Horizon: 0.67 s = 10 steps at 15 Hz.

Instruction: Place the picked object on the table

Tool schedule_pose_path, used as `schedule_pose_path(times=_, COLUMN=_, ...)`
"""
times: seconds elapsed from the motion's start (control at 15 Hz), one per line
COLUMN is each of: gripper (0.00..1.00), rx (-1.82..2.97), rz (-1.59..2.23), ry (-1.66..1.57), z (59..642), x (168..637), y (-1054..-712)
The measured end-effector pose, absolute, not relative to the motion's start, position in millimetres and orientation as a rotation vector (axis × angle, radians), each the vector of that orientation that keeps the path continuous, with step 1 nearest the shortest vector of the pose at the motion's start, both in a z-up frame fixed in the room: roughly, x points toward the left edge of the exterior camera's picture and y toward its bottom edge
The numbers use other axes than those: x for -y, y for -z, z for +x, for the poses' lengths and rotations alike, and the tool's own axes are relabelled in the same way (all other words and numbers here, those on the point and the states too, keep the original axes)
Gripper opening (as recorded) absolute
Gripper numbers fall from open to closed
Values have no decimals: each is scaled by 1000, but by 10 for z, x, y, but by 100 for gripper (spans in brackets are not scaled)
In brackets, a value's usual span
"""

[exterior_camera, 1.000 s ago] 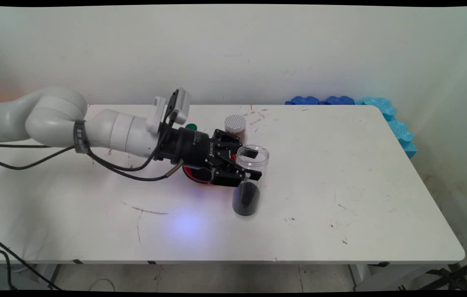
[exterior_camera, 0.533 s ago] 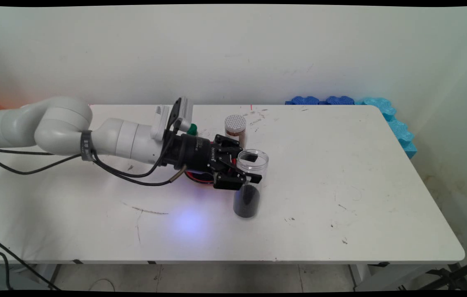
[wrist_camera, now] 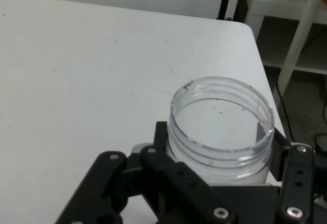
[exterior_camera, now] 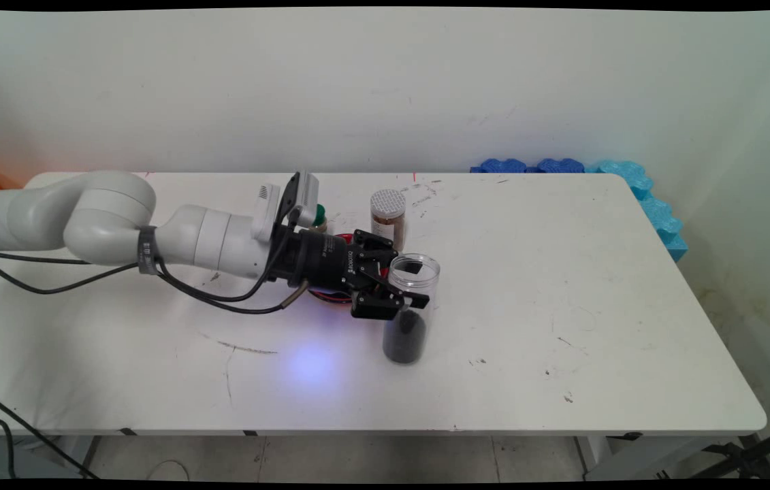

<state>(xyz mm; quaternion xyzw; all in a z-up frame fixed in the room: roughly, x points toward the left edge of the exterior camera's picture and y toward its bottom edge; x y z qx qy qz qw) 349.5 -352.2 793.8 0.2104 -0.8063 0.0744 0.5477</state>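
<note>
Main view: fixed camera above the desk (exterior_camera: pixel 562 306) near side, looking down across it toward the back wall, far enough to take in the whole top. Hand view: mounted on the hand, looking along the pincer (wrist_camera: pixel 214 152), very close. Shared: the clear open jar (exterior_camera: pixel 412 299) (wrist_camera: pixel 219 122) and surrounding desk surface.
</note>
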Motion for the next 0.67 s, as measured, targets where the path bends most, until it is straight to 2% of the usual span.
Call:
schedule_pose_path(times=0.47, gripper=0, rx=1910, rz=503, ry=-179, z=3516, x=3523, y=-7874)
schedule_pose_path(times=0.53, gripper=100, rx=1909, rz=503, ry=-180, z=3520, x=3526, y=-7869)
schedule_pose_path(times=0.67, gripper=100, rx=1906, rz=504, ry=-181, z=3526, x=3528, y=-7864)
